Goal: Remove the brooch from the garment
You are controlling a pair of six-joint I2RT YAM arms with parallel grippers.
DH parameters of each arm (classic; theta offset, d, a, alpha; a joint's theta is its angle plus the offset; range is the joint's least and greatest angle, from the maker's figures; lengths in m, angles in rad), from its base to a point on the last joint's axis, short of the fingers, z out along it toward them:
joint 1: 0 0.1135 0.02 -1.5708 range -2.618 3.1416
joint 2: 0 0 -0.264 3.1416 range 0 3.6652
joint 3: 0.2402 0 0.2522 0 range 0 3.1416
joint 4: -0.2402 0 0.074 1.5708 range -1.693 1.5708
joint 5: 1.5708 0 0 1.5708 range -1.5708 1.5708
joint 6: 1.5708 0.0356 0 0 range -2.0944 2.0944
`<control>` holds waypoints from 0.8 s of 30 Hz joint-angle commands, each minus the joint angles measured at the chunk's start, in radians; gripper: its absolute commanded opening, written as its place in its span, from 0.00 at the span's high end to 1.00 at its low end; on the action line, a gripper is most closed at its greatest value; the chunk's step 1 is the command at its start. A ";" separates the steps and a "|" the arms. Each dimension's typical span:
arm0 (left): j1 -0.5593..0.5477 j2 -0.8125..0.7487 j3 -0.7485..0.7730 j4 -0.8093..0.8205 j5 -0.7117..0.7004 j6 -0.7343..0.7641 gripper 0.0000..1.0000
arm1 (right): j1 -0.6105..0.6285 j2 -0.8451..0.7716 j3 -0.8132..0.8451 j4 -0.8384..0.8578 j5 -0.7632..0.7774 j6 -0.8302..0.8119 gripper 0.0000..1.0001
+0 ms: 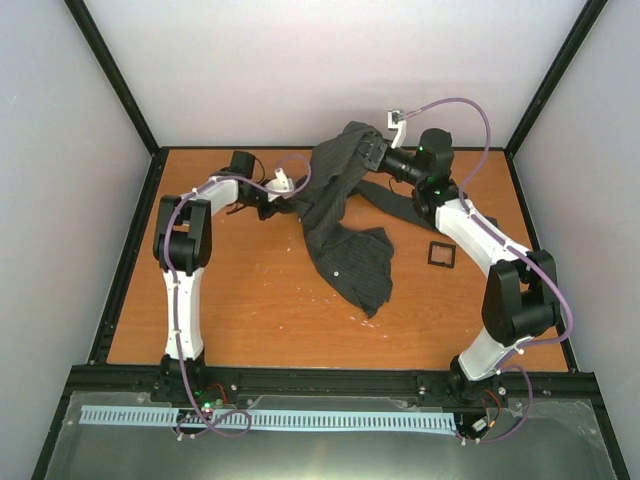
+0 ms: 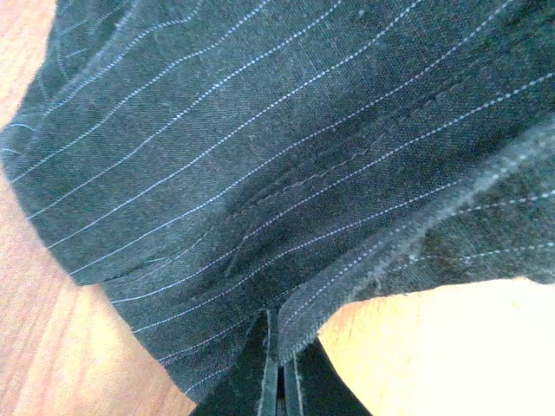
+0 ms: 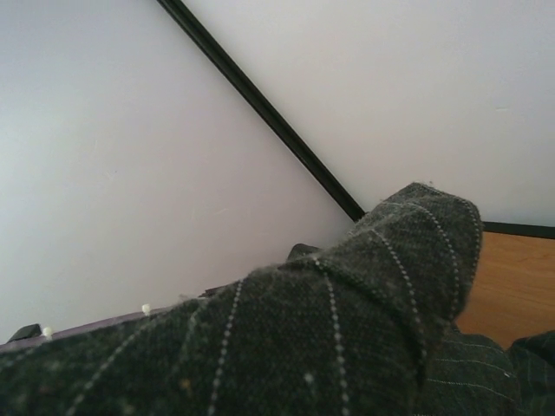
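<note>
A dark striped cloth shirt [image 1: 345,235] lies in a heap on the brown wooden table [image 1: 250,300]. The left claw [image 1: 285,186] is at the shirt's left edge. Up close, its two fingers are pinched tight together on the hem [image 2: 279,386]. The right claw [image 1: 375,152] is at the far end, where the shirt rises up off the table. The cloth hangs over that claw, and its fingers are shut. A small black square tray [image 1: 441,253] sits near the shirt's right side, not touching it. The tiny golden-brown brooch does not show in any view; folds cover much of the shirt.
</note>
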 commanded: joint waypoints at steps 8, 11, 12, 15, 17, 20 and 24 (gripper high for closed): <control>0.168 -0.387 0.113 -0.008 -0.022 -0.212 0.99 | -0.049 -0.059 0.032 -0.030 0.073 -0.007 0.97; 0.221 -0.529 0.118 0.056 -0.030 -0.300 0.99 | -0.049 -0.088 0.074 -0.072 0.090 -0.032 0.97; 0.227 -0.567 0.121 0.063 -0.053 -0.306 0.99 | -0.049 -0.101 0.081 -0.080 0.099 -0.036 0.97; 0.228 -0.685 0.128 0.043 -0.091 -0.289 0.99 | -0.049 -0.145 0.085 -0.092 0.114 -0.041 0.97; 0.228 -0.752 0.136 0.036 -0.107 -0.294 0.99 | -0.049 -0.182 0.086 -0.110 0.108 -0.044 0.97; 0.228 -0.810 0.209 -0.003 -0.128 -0.316 0.99 | -0.049 -0.235 0.080 -0.126 0.092 -0.041 0.97; 0.228 -0.822 0.369 -0.096 -0.155 -0.339 0.99 | -0.047 -0.314 0.073 -0.135 0.028 -0.024 0.98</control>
